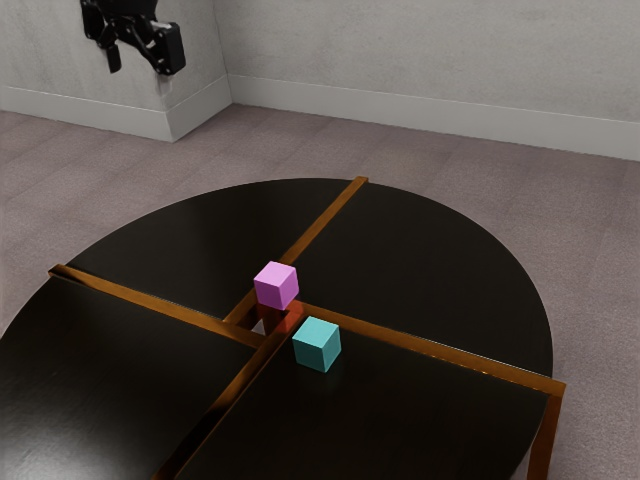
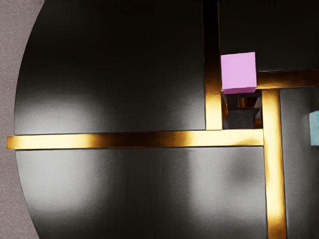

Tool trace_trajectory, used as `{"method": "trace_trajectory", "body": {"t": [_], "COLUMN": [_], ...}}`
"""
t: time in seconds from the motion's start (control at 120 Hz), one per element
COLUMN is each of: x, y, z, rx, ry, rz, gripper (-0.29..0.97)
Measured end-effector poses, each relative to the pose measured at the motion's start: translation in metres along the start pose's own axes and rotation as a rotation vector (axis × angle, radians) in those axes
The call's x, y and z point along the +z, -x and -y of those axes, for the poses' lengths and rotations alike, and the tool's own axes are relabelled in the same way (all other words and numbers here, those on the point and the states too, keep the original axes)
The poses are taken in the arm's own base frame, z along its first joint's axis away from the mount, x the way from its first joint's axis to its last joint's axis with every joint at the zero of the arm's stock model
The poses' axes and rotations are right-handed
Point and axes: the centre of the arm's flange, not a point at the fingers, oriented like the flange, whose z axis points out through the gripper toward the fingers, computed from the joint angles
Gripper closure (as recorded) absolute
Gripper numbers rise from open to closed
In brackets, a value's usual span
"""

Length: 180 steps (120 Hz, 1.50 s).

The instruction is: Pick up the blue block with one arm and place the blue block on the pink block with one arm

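A pink block (image 1: pixel 276 285) (image 2: pixel 239 72) sits at the middle of the round black table (image 1: pixel 420 270), right by the crossing of its golden bars. A teal-blue block (image 1: pixel 317 343) rests on the table just in front of it, toward the exterior view's right; in the wrist view a sliver of the blue block (image 2: pixel 314 128) shows at the edge. My gripper (image 1: pixel 138 70) hangs high above the floor at the exterior view's upper left, far from both blocks, open and holding nothing.
Golden bars (image 1: pixel 150 300) (image 2: pixel 134 139) split the tabletop into four dark quarters, with a small square recess (image 2: pixel 241 117) at their crossing. Grey carpet (image 1: pixel 560 230) surrounds the table, and a white wall with a skirting board runs along the back.
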Motion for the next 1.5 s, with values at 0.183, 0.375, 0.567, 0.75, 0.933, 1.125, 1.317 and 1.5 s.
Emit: {"method": "trace_trajectory", "body": {"t": [0.183, 0.375, 0.567, 0.75, 0.933, 1.125, 1.317, 1.5], "x": [0.025, 0.118, 0.187, 0.250, 0.291, 0.335, 0.365, 0.391], "y": [-0.008, -0.031, -0.048, -0.045, -0.038, -0.034, -0.029, -0.028], "z": [-0.023, -0.066, -0.102, -0.127, -0.160, -0.195, -0.222, -0.241], "rx": [0.050, 0.126, 0.129, 0.094, 0.055, 0.005, -0.034, -0.049], "ry": [0.007, 0.037, 0.107, 0.177, 0.251, 0.299, 0.317, 0.295], "rz": [0.036, 0.107, 0.118, 0.148, 0.151, 0.178, 0.194, 0.215], "gripper": [0.00, 0.00, 0.00, 0.00, 0.00, 0.00, 0.00, 0.00]}}
